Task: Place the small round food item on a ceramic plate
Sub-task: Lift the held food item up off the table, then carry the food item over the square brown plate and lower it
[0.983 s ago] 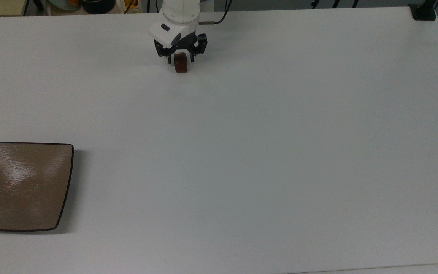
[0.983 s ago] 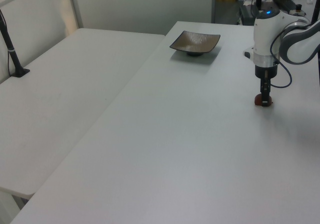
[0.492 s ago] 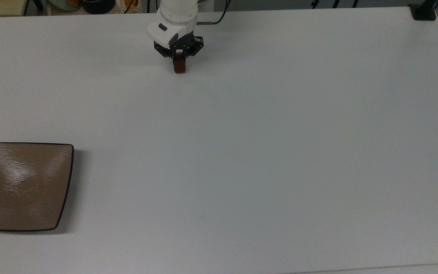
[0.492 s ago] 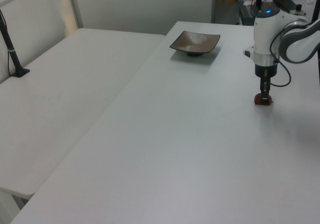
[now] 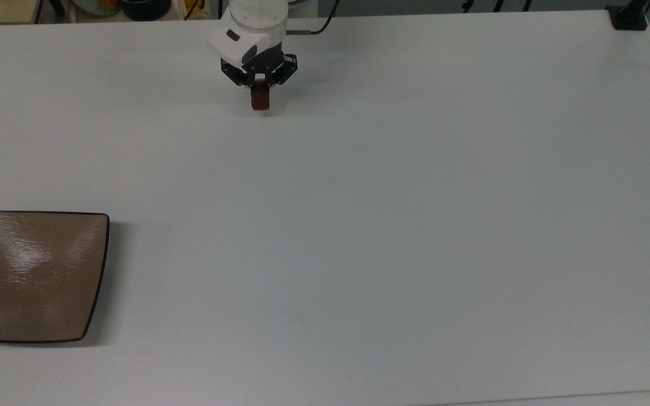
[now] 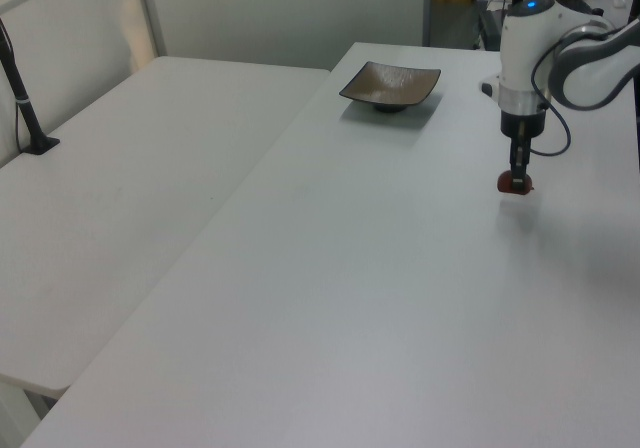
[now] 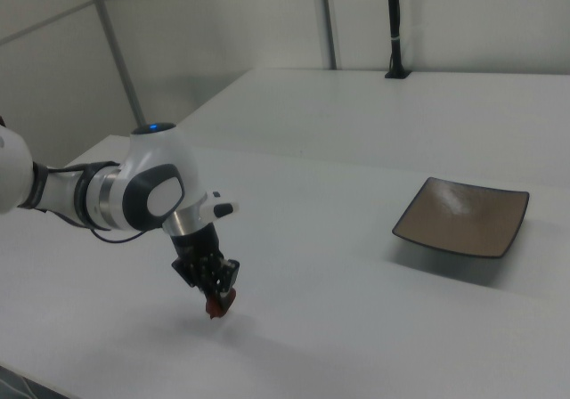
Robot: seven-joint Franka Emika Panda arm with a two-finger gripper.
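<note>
While clamped in gripper (image 5: 259,95), small round food item (image 5: 260,100) shows dark reddish-brown, smooth-sided disc.

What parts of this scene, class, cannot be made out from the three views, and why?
- Small round food item: its top is hidden by the gripper in the top view.
- Ceramic plate: its corner is cut off by the top view's left edge.
- Food item's shape: too small to make out in the left view.
</note>
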